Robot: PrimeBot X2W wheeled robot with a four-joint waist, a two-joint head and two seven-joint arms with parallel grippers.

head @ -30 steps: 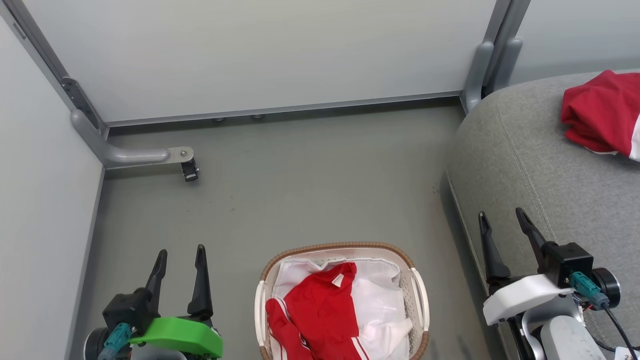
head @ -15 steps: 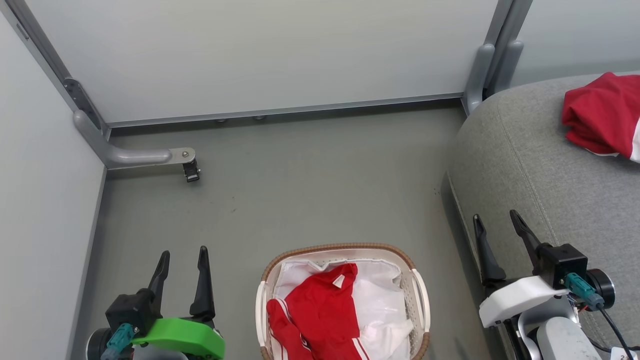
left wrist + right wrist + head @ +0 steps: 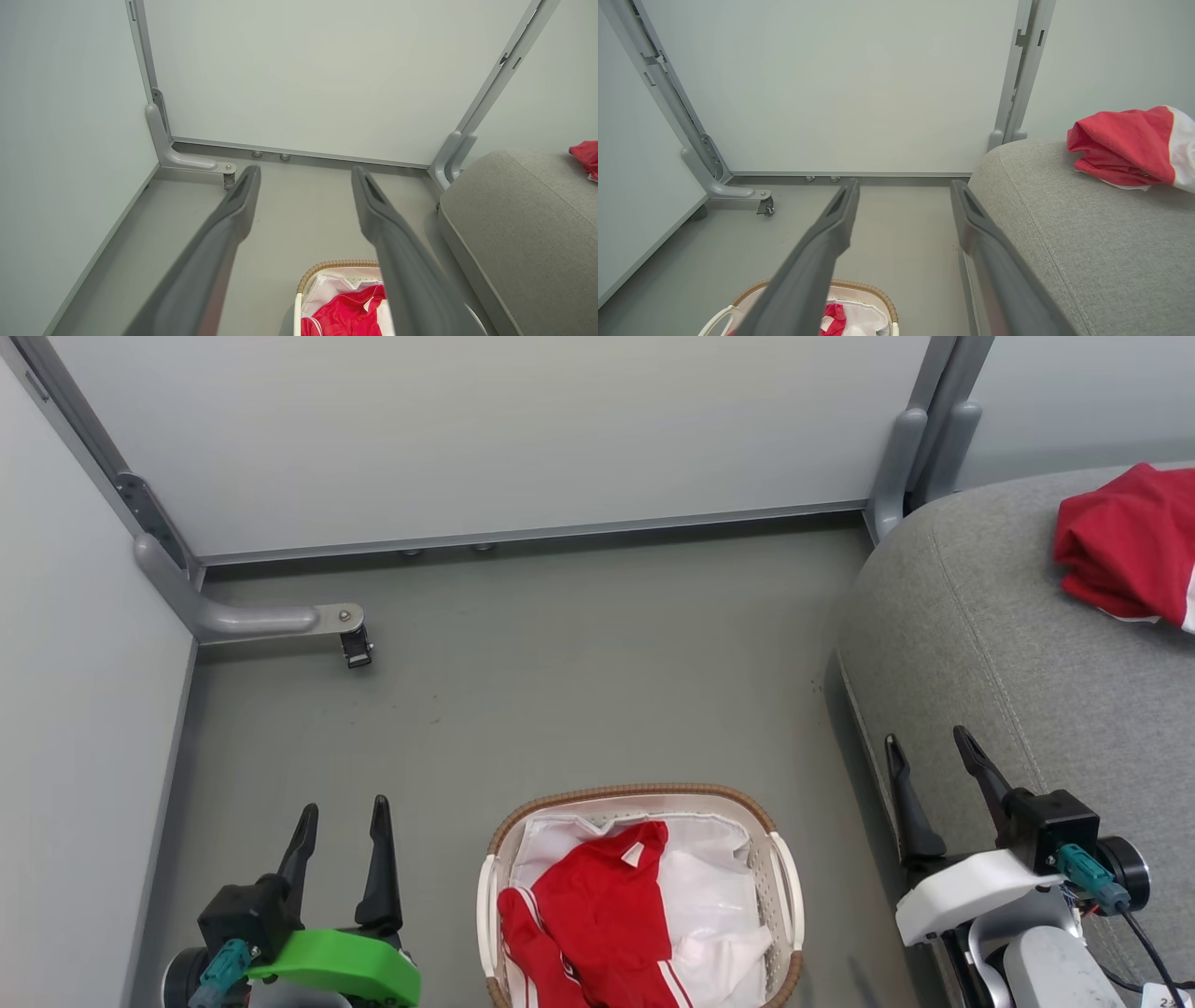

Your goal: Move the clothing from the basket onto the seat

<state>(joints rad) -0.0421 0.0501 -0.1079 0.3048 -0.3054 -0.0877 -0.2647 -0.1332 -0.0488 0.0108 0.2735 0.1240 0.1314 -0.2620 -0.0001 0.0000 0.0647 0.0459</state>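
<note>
Vs 1 s ago: head cam has tipped a bit, so the whole pic sits slightly higher in frame; nothing in the scene itself has moved. Left gripper (image 3: 343,805) is in the same spot, fingers spread, holding nothing. Right gripper (image 3: 925,735) has nudged a hair toward the basket side (barely), fingers also spread and holding nothing, hovering by the seat's front edge.

Clothing (image 3: 607,905) is in the basket (image 3: 635,792): red w/ white striped trim, crumpled on the left and mid part over the white liner (image 3: 709,887). No gripper touches it. Basket sits on the floor btw the two grippers, just beside the seat (image 3: 1008,616). A second red garment (image 3: 1125,541) w/ a white panel lies bunched on the seat, well apart from the basket.

Floor (image 3: 560,663) is plain grey-green w/ a few small dark specks. Pale wall panels (image 3: 467,429) in grey metal frames close off the back and left. A frame foot (image 3: 252,619) w/ a small black caster (image 3: 356,647) juts out at the left corner.
</note>
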